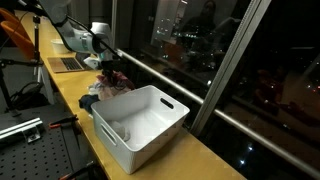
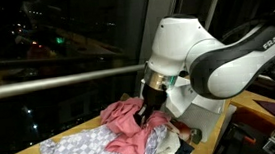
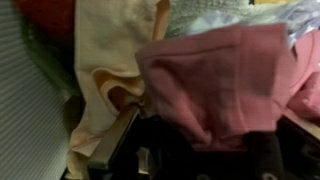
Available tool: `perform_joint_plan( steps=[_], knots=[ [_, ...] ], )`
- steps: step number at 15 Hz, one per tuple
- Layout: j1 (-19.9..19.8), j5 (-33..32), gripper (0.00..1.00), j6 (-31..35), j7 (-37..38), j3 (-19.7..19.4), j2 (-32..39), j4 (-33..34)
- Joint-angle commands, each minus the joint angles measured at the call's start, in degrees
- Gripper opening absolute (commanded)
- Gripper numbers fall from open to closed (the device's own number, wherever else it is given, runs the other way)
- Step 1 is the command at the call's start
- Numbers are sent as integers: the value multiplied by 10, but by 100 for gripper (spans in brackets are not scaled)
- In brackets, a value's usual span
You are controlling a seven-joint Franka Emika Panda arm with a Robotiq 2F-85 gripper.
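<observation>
My gripper (image 2: 144, 115) points down into a pile of clothes on a wooden counter (image 1: 65, 90) by a dark window. In the wrist view its fingers (image 3: 205, 125) stand wide apart, with a pink cloth (image 3: 225, 70) bunched between them and pressed close to the camera. The pink cloth (image 2: 127, 123) lies on top of a grey patterned cloth (image 2: 79, 150). A pale peach cloth (image 3: 110, 60) lies beside the pink one. In an exterior view the gripper (image 1: 108, 68) is over the same pile (image 1: 105, 85).
A white plastic bin (image 1: 140, 125) with handle slots stands on the counter next to the pile. A laptop (image 1: 68, 63) lies farther along the counter. The window frame and rail (image 2: 58, 82) run close behind the pile. A metal breadboard (image 1: 25, 150) lies below the counter.
</observation>
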Motion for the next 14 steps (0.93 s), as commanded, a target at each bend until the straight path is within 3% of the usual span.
perform_joint_plan(
  steps=[1, 7, 14],
  knots=[
    [2, -46, 0, 1, 34, -18, -120, -105],
    [-48, -131, 0, -72, 79, 11, -269, -166],
    [-170, -138, 0, -182, 51, 72, -425, -183]
  ],
)
